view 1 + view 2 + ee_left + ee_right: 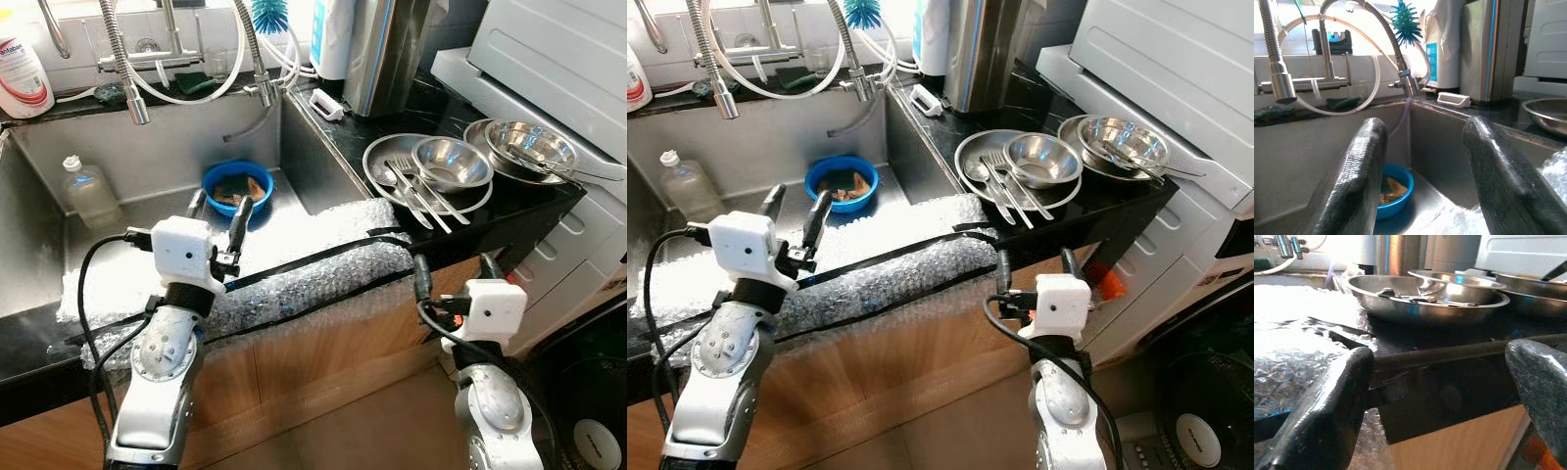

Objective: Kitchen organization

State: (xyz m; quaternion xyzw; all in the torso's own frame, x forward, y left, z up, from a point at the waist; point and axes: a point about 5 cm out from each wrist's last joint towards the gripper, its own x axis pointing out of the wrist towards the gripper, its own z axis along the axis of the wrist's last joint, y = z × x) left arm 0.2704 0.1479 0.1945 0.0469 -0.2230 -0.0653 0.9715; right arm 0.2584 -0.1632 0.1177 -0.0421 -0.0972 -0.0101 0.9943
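item: steel plate [377, 157] on the black desk [549, 211], right of the sink [39, 157], carrying a fork [419, 196], a spoon [394, 188] and a small steel bowl [453, 163]. the cutlery's long axes run from the plate's far side toward the desk's front edge, roughly toward the robot. beside it, further right, a second steel bowl [530, 146] on its own plate.

position relative to jaws: the plate lies ahead of and above the right gripper [453, 274], which is level with the desk's front edge, jaws wide, holding nothing. judged the nearer arm for this stack.

left gripper [217, 213]: over the bubble-wrapped sink rim [323, 259], jaws wide and empty, pointing at the blue bowl [238, 186] in the basin; a plastic bottle [90, 192] stands further left.
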